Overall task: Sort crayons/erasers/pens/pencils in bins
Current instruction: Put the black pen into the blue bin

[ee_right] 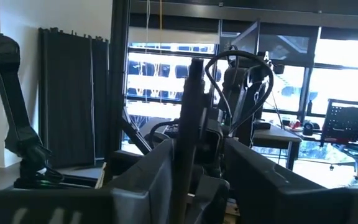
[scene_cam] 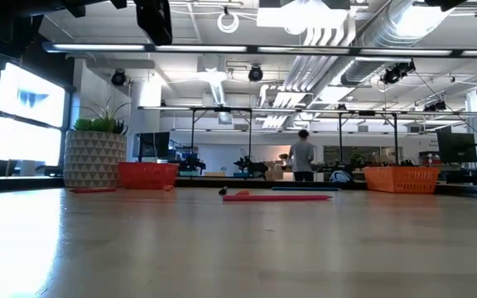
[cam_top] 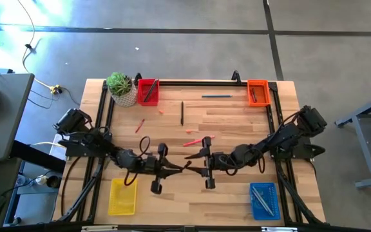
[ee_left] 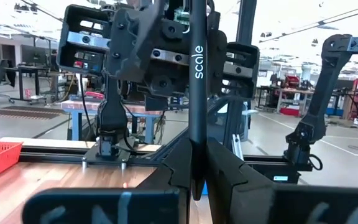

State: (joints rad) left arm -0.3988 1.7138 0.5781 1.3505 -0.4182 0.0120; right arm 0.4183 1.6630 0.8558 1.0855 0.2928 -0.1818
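Far-left corner: a white pot with a green plant (cam_top: 122, 90) stands just beside the red bin (cam_top: 140, 91), which holds a dark stick.
Near-left corner: the yellow bin (cam_top: 111, 196) sits at the counter's (cam_top: 237, 193) near edge.
Left arm: it reaches from the left side to mid-counter, and its left claw (cam_top: 180, 167) points right.
Left claw state: the fingers are pressed together on a black pen (ee_left: 196, 93) that stands upright between them.
Loose items, left of middle: a thin red stick (cam_top: 140, 125) lies on the wood, and one of the crayons (cam_top: 161, 111) lies farther back, near the red bin.
Middle: a second black pen (cam_top: 181, 113) lies pointing near to far. A second crayon (cam_top: 192, 133) sits just beside the long pink-red stick (cam_top: 198, 140), just beyond the two claws.
Right claw: the right claw (cam_top: 197, 160) faces the left one, at the same black pen.
Right claw state: its fingers stand apart on either side of that pen, with a gap showing on one side.
Far edge, right of middle: a blue stick (cam_top: 216, 96) lies along the back rail.
Far-right corner: the orange bin (cam_top: 248, 92) holds a dark stick.
Near-right corner: the blue bin (cam_top: 252, 201) holds several blue sticks.
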